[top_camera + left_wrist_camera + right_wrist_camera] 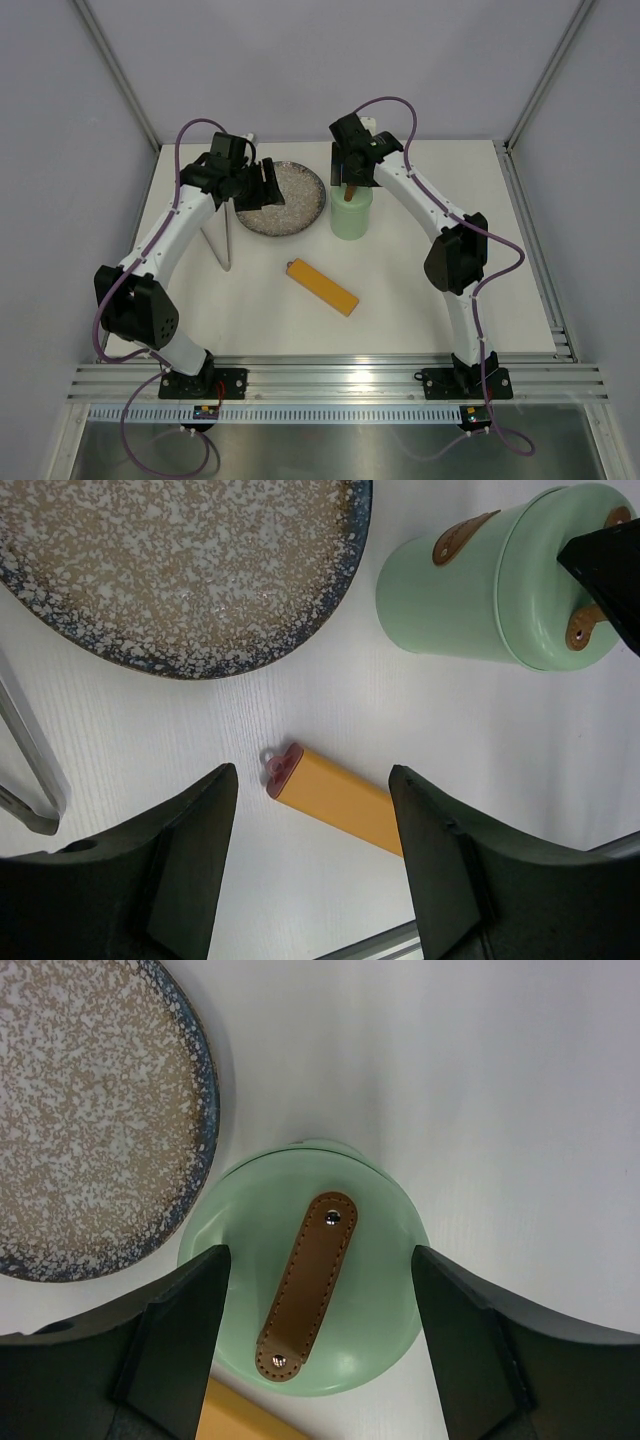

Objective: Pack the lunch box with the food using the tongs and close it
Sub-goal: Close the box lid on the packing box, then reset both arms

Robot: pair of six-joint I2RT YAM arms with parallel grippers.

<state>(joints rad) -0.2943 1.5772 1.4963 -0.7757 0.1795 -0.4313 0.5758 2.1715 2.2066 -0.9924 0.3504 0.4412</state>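
Note:
The lunch box (352,215) stands upright to the right of the plate, a mint-green tub (450,610) with its lid (370,1290) on. The lid's brown handle (305,1285) faces up. My right gripper (320,1250) hangs open just above the lid, one finger over each side of the rim, holding nothing. The tongs (222,240) lie on the table left of the plate, and their joined end (30,780) shows in the left wrist view. My left gripper (312,770) is open and empty above the table near the plate's front edge. The food is out of view.
The grey speckled plate (283,200) lies bare between the two grippers. A long orange-yellow bar (321,287) lies on the table in front of the plate and the tub. The table's metal rail runs along the near edge.

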